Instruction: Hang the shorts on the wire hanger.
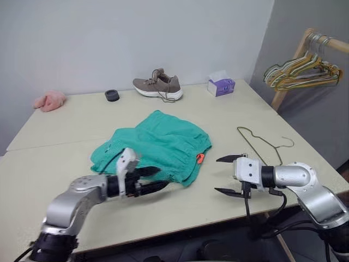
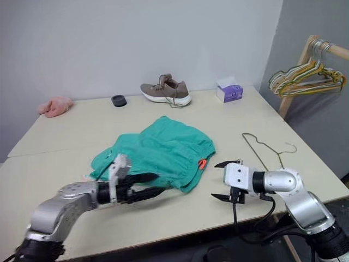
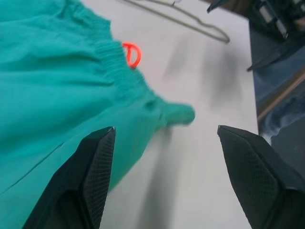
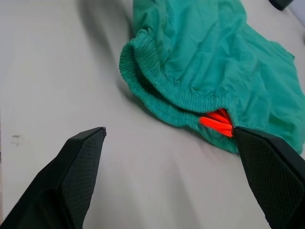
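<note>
Both grippers, left [image 1: 154, 179] and right [image 1: 226, 175], hung open and empty near the tabletop's [image 1: 65, 131] front edge, flanking the crumpled shorts [image 1: 158, 143], wire hanger [image 1: 265, 143] lying toward the right edge, so grasping the waistband looked next.

Both arms are clad in smooth silver-grey shells, joined by black rings at the wrists. A white block is mounted at each wrist, from which two black fingers extend. On the left gripper [image 1: 146, 180] and the right gripper [image 1: 227, 175] the fingers taper to points, and a fine mesh texture is seen on the pads [image 3: 98, 171]. Black cables are looped beneath the right forearm.
</note>
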